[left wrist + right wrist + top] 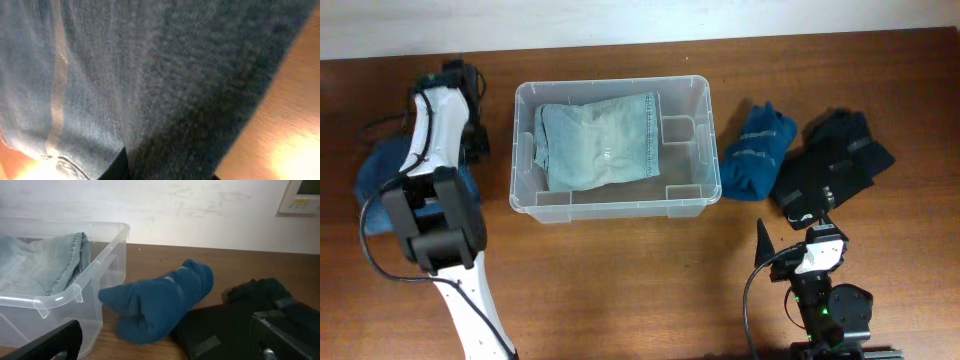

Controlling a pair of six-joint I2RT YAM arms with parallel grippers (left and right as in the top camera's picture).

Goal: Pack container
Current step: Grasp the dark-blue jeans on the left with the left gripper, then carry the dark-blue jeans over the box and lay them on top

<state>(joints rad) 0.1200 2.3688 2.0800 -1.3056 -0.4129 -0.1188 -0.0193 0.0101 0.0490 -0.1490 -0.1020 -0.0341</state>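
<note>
The clear plastic container (612, 205) stands mid-table with folded light denim jeans (598, 142) inside; its corner and the jeans show in the right wrist view (75, 292). My left gripper (472, 148) is low at the container's left, over a blue-grey garment (380, 175). That fabric (150, 85) fills the left wrist view, and only the finger bases show at the bottom edge, so I cannot tell its state. My right gripper (167, 345) is open and empty near the front right (795, 238).
A rolled teal-blue garment (758, 150) (160, 300) lies right of the container, with a black garment with grey tabs (832, 160) (240, 320) beside it. A white wall runs along the table's far edge.
</note>
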